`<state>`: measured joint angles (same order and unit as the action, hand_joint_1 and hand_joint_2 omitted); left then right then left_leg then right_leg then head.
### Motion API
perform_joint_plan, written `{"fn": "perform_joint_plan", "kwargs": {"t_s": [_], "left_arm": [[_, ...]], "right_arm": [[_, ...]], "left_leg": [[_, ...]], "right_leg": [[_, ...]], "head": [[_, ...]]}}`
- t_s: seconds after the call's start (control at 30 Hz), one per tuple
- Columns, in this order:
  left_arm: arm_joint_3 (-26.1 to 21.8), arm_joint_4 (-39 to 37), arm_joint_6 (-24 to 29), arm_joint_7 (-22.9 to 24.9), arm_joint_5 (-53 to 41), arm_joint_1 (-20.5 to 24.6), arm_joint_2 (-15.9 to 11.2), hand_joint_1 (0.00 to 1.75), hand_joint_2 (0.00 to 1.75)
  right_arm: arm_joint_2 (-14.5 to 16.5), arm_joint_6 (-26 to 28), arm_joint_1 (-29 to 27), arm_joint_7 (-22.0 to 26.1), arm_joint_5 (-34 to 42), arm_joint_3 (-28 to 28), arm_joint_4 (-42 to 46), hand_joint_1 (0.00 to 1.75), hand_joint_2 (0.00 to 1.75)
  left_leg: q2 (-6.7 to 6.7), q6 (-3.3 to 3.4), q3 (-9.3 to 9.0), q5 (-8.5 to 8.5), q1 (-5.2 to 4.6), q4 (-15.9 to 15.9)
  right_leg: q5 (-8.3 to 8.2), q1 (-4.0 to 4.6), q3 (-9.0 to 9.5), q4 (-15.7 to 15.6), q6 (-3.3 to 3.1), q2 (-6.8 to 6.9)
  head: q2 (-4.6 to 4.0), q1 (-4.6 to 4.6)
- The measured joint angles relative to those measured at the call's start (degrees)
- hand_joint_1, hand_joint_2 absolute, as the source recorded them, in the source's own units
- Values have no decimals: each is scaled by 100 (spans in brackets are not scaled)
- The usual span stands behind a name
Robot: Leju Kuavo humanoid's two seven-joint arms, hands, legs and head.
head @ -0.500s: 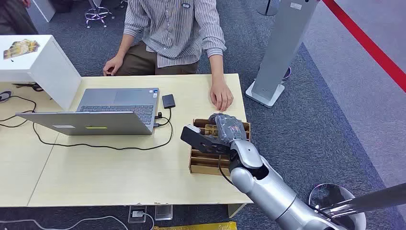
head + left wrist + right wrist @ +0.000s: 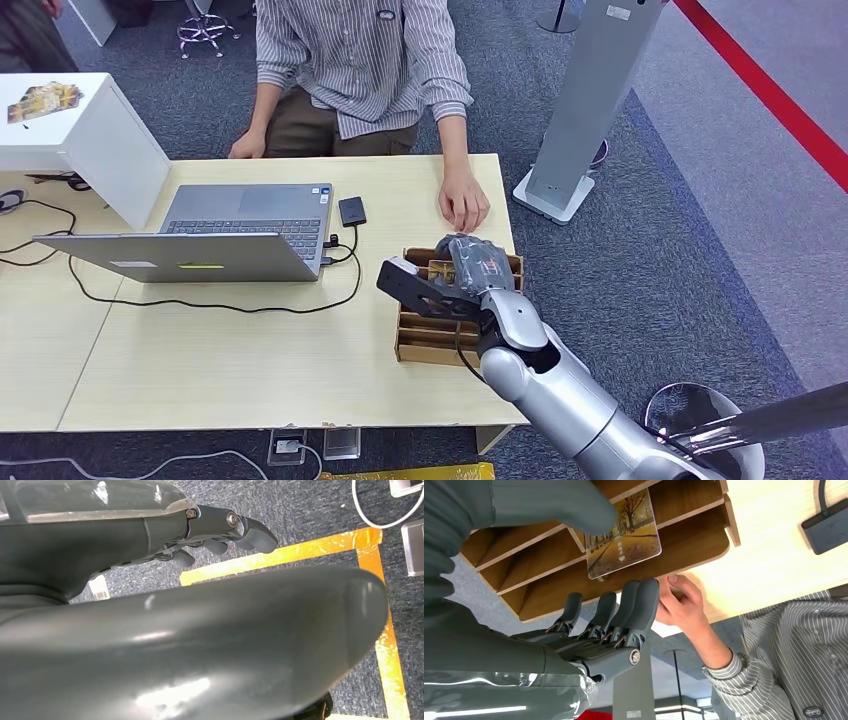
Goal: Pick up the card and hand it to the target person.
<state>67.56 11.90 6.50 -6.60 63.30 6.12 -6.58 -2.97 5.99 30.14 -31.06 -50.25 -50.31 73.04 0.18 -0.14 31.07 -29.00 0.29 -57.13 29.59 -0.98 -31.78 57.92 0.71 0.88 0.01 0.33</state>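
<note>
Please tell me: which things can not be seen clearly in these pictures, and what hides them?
- Card: one corner lies behind the right hand's thumb in the right wrist view; its small print is unreadable.
- Wooden organizer: partly covered by the right hand in the head view.
- Left hand: partly hidden by its own grey thumb.

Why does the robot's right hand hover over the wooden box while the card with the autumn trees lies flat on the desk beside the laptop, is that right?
Not quite. The card stands in a slot of the wooden box, not on the desk, as the right wrist view shows. The right hand does hover over the box.
</note>
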Motion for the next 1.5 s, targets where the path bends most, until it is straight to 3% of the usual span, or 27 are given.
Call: {"fn": "perform_joint_plan", "kwargs": {"t_s": [0.8, 0.9, 1.03, 1.33, 1.5], "left_arm": [[0, -1, 0, -1, 0, 0, 0, 0, 0], [0, -1, 0, -8, 0, 0, 0, 0, 0], [1, -1, -1, -15, 0, 0, 0, 0, 0], [2, -1, -9, -35, 0, 0, 0, 0, 0], [2, -1, -6, -139, -4, 0, 0, 0, 0]], "right_arm": [[86, 7, 48, 79, 118, -4, -387, 81, 175], [90, 9, 63, 77, 122, -3, -413, 90, 175], [92, 21, 102, 75, 122, -2, -462, 138, 175], [103, 112, 170, 100, 119, -4, -545, 165, 175], [103, 129, 170, 111, 119, -4, -557, 166, 175]], "left_leg": [[0, 0, -1, 0, 0, 0], [0, 0, -1, 0, 0, 0], [0, 0, 0, 0, 0, 0], [0, 0, -1, 0, 0, 0], [0, 0, -2, 0, 0, 0]], "right_leg": [[0, 0, 1, 0, 0, 0], [0, 0, 1, 0, 0, 0], [0, 0, 0, 0, 0, 0], [0, 0, 0, 0, 0, 0], [0, 0, 1, 0, 0, 0]], "head": [[-1, 3], [-1, 3], [-1, 1], [0, 2], [1, 3]]}}
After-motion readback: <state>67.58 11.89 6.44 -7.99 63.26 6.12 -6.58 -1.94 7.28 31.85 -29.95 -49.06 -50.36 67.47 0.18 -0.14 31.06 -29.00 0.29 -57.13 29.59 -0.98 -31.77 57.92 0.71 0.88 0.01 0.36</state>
